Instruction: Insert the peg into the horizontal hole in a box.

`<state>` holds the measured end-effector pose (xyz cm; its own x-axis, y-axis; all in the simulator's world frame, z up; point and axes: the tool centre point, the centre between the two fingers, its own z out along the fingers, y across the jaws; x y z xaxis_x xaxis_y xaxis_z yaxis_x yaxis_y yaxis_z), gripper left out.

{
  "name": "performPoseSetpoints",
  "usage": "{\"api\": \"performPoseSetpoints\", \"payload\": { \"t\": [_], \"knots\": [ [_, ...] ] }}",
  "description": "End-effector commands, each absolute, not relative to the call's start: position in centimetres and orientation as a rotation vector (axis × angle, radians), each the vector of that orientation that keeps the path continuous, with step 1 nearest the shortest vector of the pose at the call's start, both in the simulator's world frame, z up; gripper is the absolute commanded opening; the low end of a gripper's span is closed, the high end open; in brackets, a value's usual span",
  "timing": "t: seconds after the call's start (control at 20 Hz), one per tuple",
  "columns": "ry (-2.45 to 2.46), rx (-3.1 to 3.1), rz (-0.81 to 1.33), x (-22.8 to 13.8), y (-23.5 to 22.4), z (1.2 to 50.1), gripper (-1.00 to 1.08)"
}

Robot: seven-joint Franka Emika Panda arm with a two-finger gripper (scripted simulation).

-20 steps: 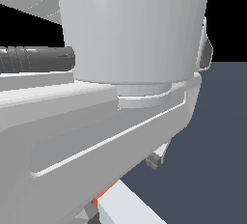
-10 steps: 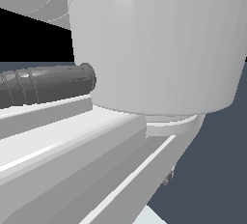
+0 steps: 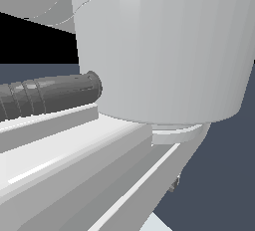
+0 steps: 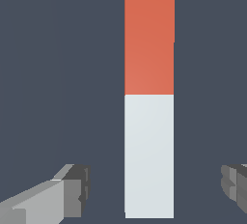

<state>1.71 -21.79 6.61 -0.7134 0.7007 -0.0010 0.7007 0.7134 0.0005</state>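
Note:
In the wrist view the peg (image 4: 149, 97) lies flat on the dark floor, one half red-orange (image 4: 149, 35), the other white (image 4: 149, 155). My gripper (image 4: 154, 187) is open and straddles the white half near its end. One grey finger (image 4: 72, 191) and the other finger (image 4: 235, 185) each stand well clear of the peg's sides, touching nothing. In the exterior view the arm's pale body (image 3: 164, 51) fills nearly the whole frame, and only a pale sliver (image 3: 155, 224) shows at the lower edge. The box and its hole are out of view.
A black ribbed cable sleeve (image 3: 50, 95) runs along the arm on the exterior view's left. Dark grey floor (image 3: 224, 175) shows past the arm on the exterior view's right and surrounds the peg in the wrist view.
In the exterior view the arm's body has grown larger and shifted, with the black sleeve sliding rightward. The red-orange and white scrap seen at the lower edge a second ago is now almost wholly covered.

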Motion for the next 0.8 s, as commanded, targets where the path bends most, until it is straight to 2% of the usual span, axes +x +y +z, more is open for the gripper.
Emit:
{"api": "performPoseSetpoints", "payload": {
  "t": [0.0, 0.35, 0.65, 0.7, 0.75],
  "knots": [
    [2.908, 1.189, 0.000, 1.7, -21.8, 5.9, 1.00],
    [2.908, 1.189, 0.000, 1.6, -21.7, 2.6, 1.00],
    [2.907, 1.190, 0.000, 1.7, -21.7, 1.9, 1.00],
    [2.907, 1.190, 0.000, 1.7, -21.7, 1.9, -1.00],
    [2.907, 1.190, 0.000, 1.7, -21.7, 1.9, -1.00]
  ]
}}
